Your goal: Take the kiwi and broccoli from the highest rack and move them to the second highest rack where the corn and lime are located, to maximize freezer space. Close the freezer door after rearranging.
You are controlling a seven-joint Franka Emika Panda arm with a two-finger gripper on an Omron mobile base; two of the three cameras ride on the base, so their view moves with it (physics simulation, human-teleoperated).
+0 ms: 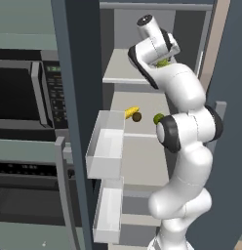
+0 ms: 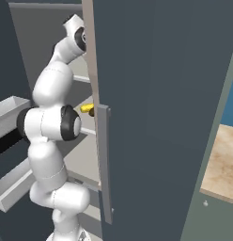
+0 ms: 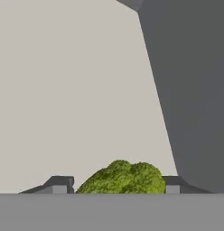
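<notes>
1. Where the left base view looks into the open freezer, the arm (image 1: 184,146) reaches up to the top rack (image 1: 120,73), a bit of green broccoli (image 1: 163,62) showing by its wrist; on the second rack (image 1: 142,110) lie the corn (image 1: 131,112), kiwi (image 1: 137,117) and lime (image 1: 158,118).
2. From the right base view, the door (image 2: 151,117) hides most of the racks.
3. Seen from the hand view, the gripper (image 3: 116,182) has its fingers (image 3: 62,184) on either side of the broccoli (image 3: 123,178), closed against it.

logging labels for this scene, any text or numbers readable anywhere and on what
No text can be read here.
Microwave: its control panel carries a small green display and rows of buttons, all too small and blurred to read.
Freezer door, shelves and broccoli: no markings.
</notes>
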